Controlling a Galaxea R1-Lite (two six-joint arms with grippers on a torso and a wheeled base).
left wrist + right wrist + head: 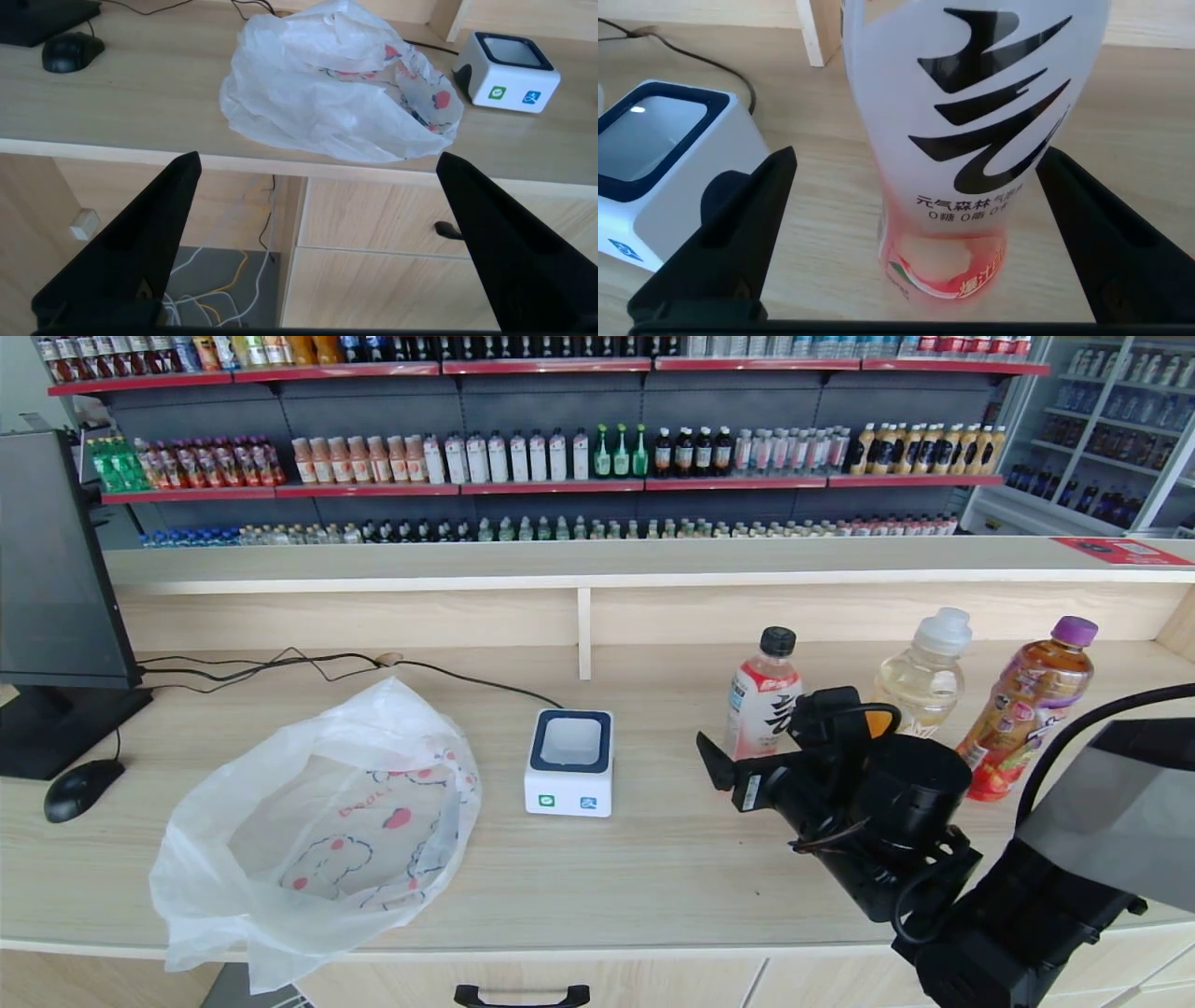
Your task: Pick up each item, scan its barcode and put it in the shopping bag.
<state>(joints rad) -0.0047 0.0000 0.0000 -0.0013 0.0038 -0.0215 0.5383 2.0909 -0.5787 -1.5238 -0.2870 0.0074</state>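
Three bottles stand at the counter's right: a pink-and-white one with a black cap [764,705], a clear one with a white cap [920,677] and an orange one with a purple cap [1027,709]. My right gripper [761,737] is open, its fingers on either side of the pink-and-white bottle [971,140], low on its body, without touching it. The white scanner [569,761] sits mid-counter. The shopping bag [317,831] lies open at the left. My left gripper [313,261] is open and holds nothing. It is held in front of the counter's front edge, facing the bag [336,84] and the scanner [509,70].
A monitor [51,579] and a black mouse [82,787] occupy the counter's far left, with cables running behind the bag. A raised wooden ledge [597,569] backs the counter. Bare wood lies between the scanner and the bottles. Drawers with a black handle [521,995] sit under the front edge.
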